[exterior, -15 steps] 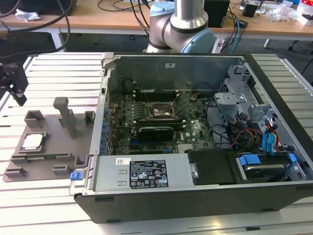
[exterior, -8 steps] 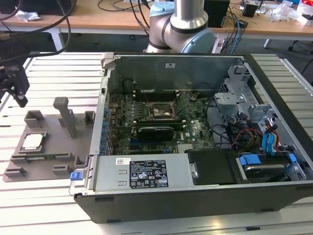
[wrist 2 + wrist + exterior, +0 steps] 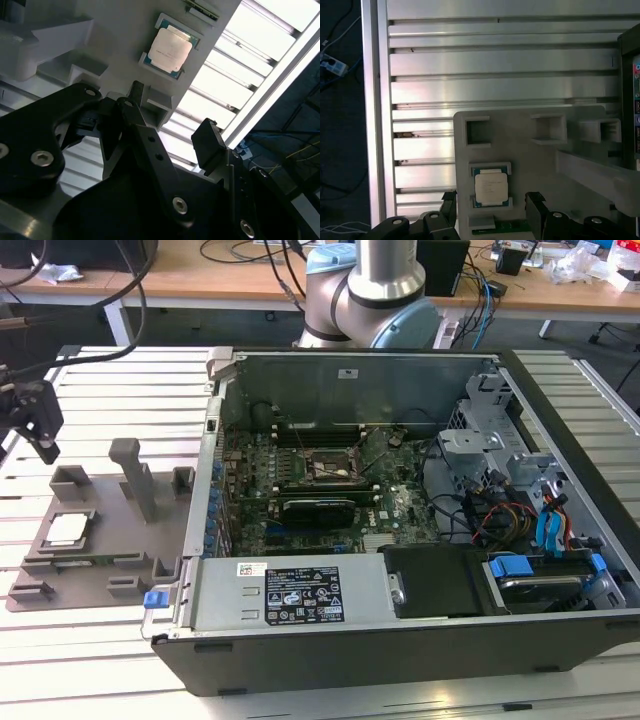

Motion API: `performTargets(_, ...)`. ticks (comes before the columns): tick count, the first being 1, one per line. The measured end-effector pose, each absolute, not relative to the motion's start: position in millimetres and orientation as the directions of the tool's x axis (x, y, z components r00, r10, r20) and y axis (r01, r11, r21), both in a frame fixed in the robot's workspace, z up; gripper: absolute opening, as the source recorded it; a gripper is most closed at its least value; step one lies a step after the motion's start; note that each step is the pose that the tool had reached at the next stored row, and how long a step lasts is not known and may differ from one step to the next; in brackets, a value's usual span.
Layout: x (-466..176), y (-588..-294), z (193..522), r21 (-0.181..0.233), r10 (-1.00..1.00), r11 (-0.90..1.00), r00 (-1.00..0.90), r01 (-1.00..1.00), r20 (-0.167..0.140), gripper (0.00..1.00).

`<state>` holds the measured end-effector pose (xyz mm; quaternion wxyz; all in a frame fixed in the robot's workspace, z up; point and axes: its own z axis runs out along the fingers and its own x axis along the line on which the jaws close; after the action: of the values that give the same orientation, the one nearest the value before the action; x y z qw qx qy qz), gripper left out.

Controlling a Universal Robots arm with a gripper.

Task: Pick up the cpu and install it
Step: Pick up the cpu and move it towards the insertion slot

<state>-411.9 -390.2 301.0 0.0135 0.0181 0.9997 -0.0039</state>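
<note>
Now, cpu [image 3: 491, 186] seated in gray tray [image 3: 547, 167], hand [image 3: 491, 201] above it, fingers [image 3: 536, 210] spread

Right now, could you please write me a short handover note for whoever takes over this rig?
Gripper: open and empty, hovering above the cpu, not touching it.
The cpu lies flat in its pocket on the grey fixture, at the exterior view's left, outside the open computer case.
Done: the gripper is lined up over the cpu.
Left: the cpu is not yet picked up or installed in the socket.
</note>
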Motion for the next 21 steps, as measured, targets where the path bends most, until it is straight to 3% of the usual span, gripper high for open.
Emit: performTargets(21,-411.9,-390.2,284.2,-0.007,0.036,0.999,-0.999,0.036,-0.027,0.66)
